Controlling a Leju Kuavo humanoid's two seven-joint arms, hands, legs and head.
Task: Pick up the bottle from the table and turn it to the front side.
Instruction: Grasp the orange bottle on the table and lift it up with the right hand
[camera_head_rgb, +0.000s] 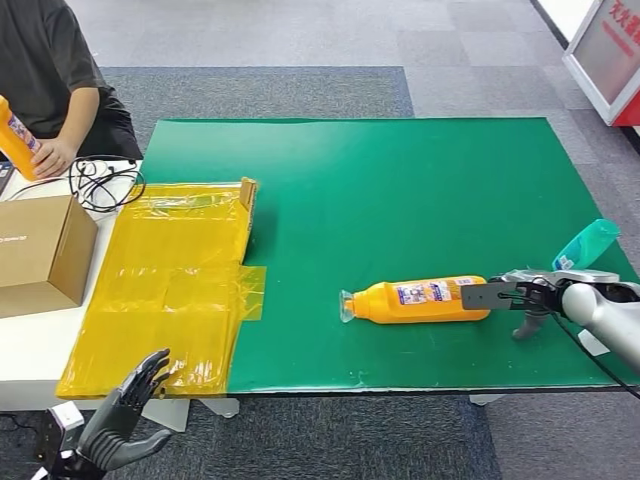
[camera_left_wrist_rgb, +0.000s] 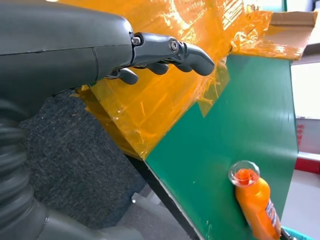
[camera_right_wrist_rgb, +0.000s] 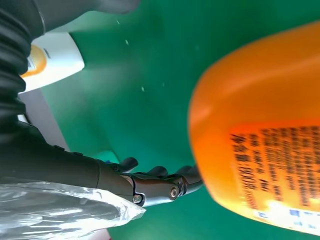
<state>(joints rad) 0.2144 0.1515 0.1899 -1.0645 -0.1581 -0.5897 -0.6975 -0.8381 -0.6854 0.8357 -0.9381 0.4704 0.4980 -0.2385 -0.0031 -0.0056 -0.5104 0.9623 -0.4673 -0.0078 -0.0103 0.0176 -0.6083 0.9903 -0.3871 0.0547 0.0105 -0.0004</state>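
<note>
An orange bottle (camera_head_rgb: 419, 300) with a printed label lies on its side on the green table (camera_head_rgb: 377, 190), its clear cap pointing left and its base to the right. My right hand (camera_head_rgb: 521, 295) reaches in from the right at the bottle's base, fingers stretched out along it. In the right wrist view the dark fingers (camera_right_wrist_rgb: 158, 182) run beside the base of the bottle (camera_right_wrist_rgb: 260, 125) with nothing gripped. My left hand (camera_head_rgb: 124, 405) hangs below the table's front left corner, fingers (camera_left_wrist_rgb: 170, 50) spread and empty. The left wrist view shows the bottle (camera_left_wrist_rgb: 256, 200) cap-first.
Flattened cardboard wrapped in yellow film (camera_head_rgb: 173, 280) covers the table's left part. A brown box (camera_head_rgb: 41, 250) and cables (camera_head_rgb: 102, 180) lie on the white table beside it. A seated person (camera_head_rgb: 53, 70) at far left holds another orange bottle (camera_head_rgb: 15, 135). A teal bottle (camera_head_rgb: 585, 245) lies behind my right hand.
</note>
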